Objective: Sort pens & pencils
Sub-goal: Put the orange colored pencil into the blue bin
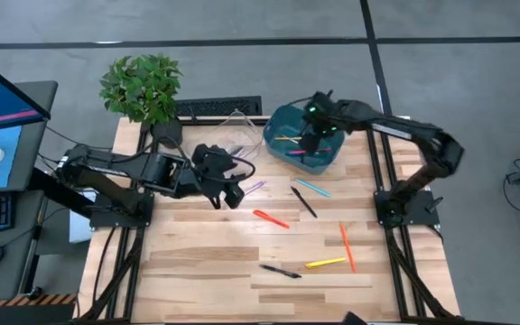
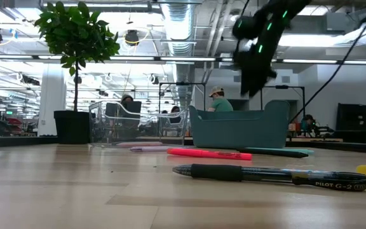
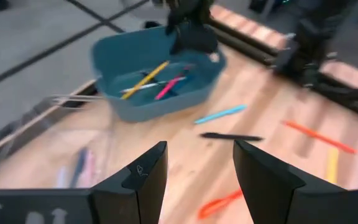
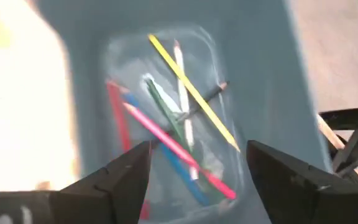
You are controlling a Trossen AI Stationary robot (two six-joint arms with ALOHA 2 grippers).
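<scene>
Several pens and pencils lie loose on the wooden table: a red one (image 1: 271, 218), a black one (image 1: 303, 202), a light blue one (image 1: 312, 188), an orange one (image 1: 347, 246), a yellow one (image 1: 326, 264), a black pen (image 1: 281, 271) and a pale purple pair (image 1: 254, 188). Several more lie on the floor of the teal bin (image 1: 273, 122), among them a yellow one (image 4: 194, 93) and a pink one (image 4: 166, 140). My right gripper (image 4: 197, 152) hangs open above the bin, holding nothing. My left gripper (image 3: 197, 152) is open over the table's left middle (image 1: 227, 197), facing the bin.
A clear plastic container (image 1: 237, 135) stands left of the teal bin. A potted plant (image 1: 143, 86) and a keyboard (image 1: 219, 108) sit at the far edge. A monitor stands off the table's left. Bare wood lies along the near left part of the table (image 1: 188, 262).
</scene>
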